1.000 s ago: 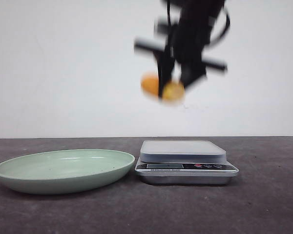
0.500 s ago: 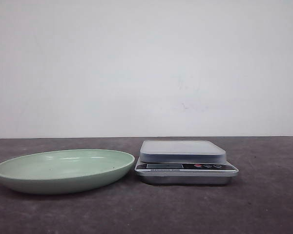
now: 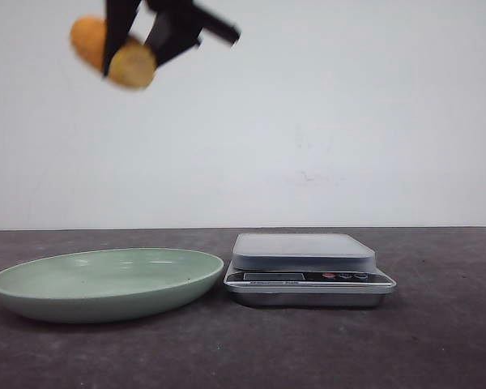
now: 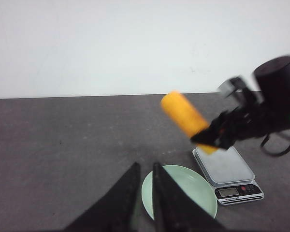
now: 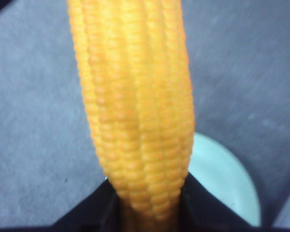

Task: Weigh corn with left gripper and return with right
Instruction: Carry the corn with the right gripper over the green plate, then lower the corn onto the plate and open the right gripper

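The corn point(image 3: 113, 53) is a yellow-orange cob piece held high in the air, above the left part of the green plate point(image 3: 32, 279). My right gripper point(image 3: 138, 32) is shut on it. The right wrist view shows the corn point(image 5: 135, 96) filling the frame between the black fingers point(image 5: 87, 212) of the right gripper point(image 5: 145, 193), with the plate point(image 5: 222, 183) below. In the left wrist view, the corn point(image 4: 183, 116) and right gripper point(image 4: 217, 135) hang above the plate point(image 4: 193, 188). My left gripper point(image 4: 145, 169) is shut and empty, high up and away from the corn.
A silver kitchen scale point(image 3: 304, 251) stands right of the plate, its platform bare; it also shows in the left wrist view point(image 4: 224, 166). The dark table runs to a white back wall.
Several seconds ago the right gripper held the corn above the scale. It then left the front view, and now it is at the upper left, above the plate.
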Controlling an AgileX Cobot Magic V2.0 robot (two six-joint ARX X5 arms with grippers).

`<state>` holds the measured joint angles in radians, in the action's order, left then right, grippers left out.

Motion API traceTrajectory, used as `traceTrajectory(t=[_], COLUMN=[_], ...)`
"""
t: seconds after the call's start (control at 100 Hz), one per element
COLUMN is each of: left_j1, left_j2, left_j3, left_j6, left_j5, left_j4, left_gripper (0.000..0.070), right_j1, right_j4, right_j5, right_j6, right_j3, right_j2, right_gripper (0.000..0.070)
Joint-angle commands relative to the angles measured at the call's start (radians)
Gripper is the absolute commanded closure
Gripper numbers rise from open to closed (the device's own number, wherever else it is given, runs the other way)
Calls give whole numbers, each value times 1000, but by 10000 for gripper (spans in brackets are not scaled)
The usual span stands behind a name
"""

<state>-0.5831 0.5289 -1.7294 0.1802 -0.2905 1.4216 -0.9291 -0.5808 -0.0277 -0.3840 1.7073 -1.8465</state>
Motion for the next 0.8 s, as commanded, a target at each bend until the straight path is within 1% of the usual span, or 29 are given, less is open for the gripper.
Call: traceTrajectory(t=[0.0,0.1,0.19,0.28,0.36,0.56,0.62,0.65,0.68,0.74,0.75,0.76,0.79], left_j1=[-6,-6,-6,-6,-6,-6,-6,-6,-6,-6,-6,-6,-6], left_j2=[2,2,1,1,1,1,1,1,1,1,1,1,1], left_j3=[-16,-16,-16,-16,-16,-16,-16,-16,-16,-16,-16,-16,-15], left_j6=[13,23,24,24,24,23,23,23,23,23,23,23,23], left_j5=[-4,3,3,4,4,4,4,4,4,4,4,4,4], left_j4=[38,38,38,38,38,38,38,38,38,38,38,38,38], left_gripper=[700,700,700,700,700,700,700,700,700,700,700,700,700], right_j1=[-13,-13,-11,-9,-10,-11,-9,-10,-9,-7,-6,-6,-7], right_j4=[-1,-15,-30,-42,-56,-91,-108,-113,-122,-143,-149,-151,-157], right_j5=[-6,10,53,81,85,89,88,90,93,109,110,110,110], right_j6=[-61,-119,-164,-189,-212,-221,-229,-232,-238,-251,-254,-255,-259], right_j3=[16,16,16,16,16,16,16,16,16,16,16,16,16], right_j2=[-45,-108,-168,-208,-237,-272,-278,-284,-285,-288,-288,-288,-288], right_gripper=[693,693,693,693,693,693,681,647,578,385,334,317,235])
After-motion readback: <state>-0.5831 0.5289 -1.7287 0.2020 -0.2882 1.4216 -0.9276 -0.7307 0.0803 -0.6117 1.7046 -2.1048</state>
